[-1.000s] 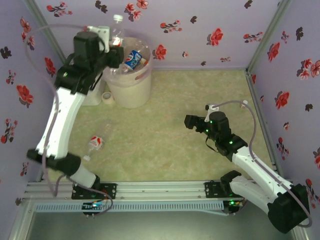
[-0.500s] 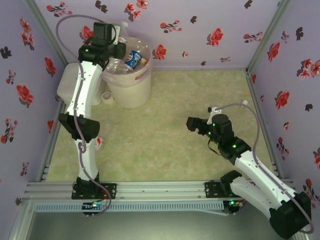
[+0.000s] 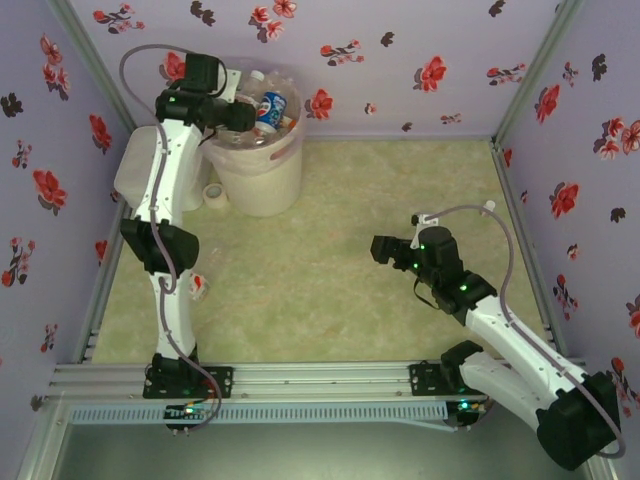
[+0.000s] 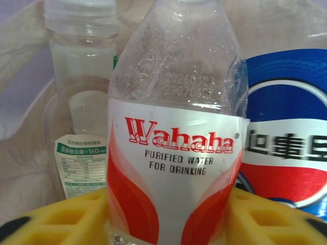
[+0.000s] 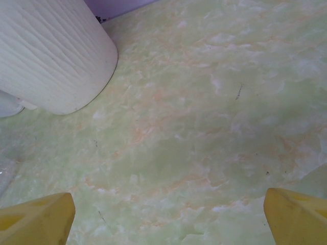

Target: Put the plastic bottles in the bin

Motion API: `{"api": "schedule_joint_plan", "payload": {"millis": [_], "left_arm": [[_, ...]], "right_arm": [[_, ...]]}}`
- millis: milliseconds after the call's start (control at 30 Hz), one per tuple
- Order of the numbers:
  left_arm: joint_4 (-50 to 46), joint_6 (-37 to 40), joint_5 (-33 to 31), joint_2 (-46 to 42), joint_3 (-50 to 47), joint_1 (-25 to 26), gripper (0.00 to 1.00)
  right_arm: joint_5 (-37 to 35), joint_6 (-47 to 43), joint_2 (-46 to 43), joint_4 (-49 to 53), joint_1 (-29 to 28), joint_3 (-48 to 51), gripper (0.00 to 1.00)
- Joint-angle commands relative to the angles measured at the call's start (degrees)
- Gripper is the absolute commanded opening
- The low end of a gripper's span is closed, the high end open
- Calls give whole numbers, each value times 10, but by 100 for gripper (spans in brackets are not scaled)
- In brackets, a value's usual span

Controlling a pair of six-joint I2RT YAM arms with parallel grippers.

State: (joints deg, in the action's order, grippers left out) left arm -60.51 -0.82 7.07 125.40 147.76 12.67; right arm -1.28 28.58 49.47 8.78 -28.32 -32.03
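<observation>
Pinching a clear, droplet-beaded Wahaha bottle (image 4: pixel 173 153), yellow-padded left claw (image 4: pixel 168 227).

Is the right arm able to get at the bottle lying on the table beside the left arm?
Probably, at a stretch. Bare table lies between the open right gripper and the bottle, but the left arm partly covers it and may obstruct.

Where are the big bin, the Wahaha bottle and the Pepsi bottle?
bin (image 3: pixel 262 175): top view, on its cream front wall.
Wahaha bottle (image 4: pixel 176 153): left wrist view, on its red-and-white label.
Pepsi bottle (image 4: pixel 288 97): left wrist view, on the blue of its label.
</observation>
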Motion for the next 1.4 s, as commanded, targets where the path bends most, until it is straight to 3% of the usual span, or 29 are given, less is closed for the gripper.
{"api": "schedule_joint_plan", "payload": {"millis": [0, 67, 367, 533, 767, 1033, 1233, 1367], "left_arm": [[-89, -6, 37, 16, -5, 0, 65], [-77, -25, 36, 9, -5, -3, 75], [-59, -14, 0, -51, 29, -4, 86], [-41, 10, -25, -143, -37, -3, 95], [27, -7, -109, -349, -331, -4, 100], [59, -149, -176, -572, -702, -8, 100], [117, -249, -181, -674, -939, -9, 100], [157, -288, -192, -695, -1035, -16, 100]], "right_arm": [[4, 2, -1, -16, 4, -2, 96], [5, 2, 0, -15, 5, -3, 96], [7, 5, 8, -20, 5, -2, 96], [13, 5, 27, -36, 5, -1, 96], [29, -6, 77, -64, 5, -14, 96], [35, -22, 128, -87, 5, -27, 96], [50, -26, 171, -112, 5, -40, 96], [60, -22, 183, -123, 5, -43, 96]]}}
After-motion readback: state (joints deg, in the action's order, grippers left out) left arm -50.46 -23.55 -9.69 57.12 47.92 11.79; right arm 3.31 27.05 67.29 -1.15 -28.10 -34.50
